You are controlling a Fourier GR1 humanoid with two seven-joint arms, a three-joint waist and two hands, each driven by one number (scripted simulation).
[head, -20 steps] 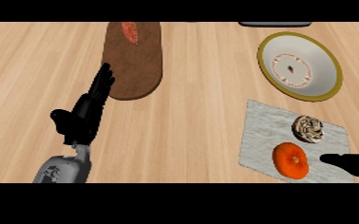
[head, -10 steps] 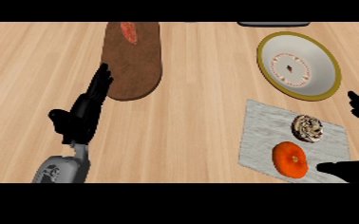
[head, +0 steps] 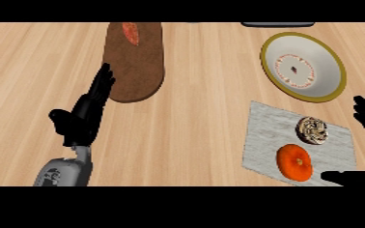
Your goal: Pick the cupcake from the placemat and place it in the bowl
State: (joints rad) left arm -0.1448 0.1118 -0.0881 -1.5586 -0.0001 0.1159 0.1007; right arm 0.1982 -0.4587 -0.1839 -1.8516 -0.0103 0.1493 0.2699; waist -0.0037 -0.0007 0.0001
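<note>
The cupcake [head: 314, 129], brown and white on top, sits on the far part of a grey marbled placemat [head: 267, 133] at the right. Close in front of it on the same mat lies an orange round fruit [head: 294, 162]. The bowl [head: 303, 67], white with a yellow rim, stands just beyond the mat. My right hand [head: 342, 178] shows only at the right edge: its thumb by the mat's near corner and its fingertips [head: 358, 110] to the right of the cupcake, spread apart and touching nothing. My left hand [head: 84, 111] rests open at the left, fingers up.
A brown oval board [head: 135, 72] lies at the back left with a red piece of food [head: 131, 33] on its far end. A dark object [head: 276, 24] shows at the counter's back edge.
My right hand has come further into view at the right edge: first only its thumb showed, now its fingertips show beside the cupcake. The left hand has hardly moved.
</note>
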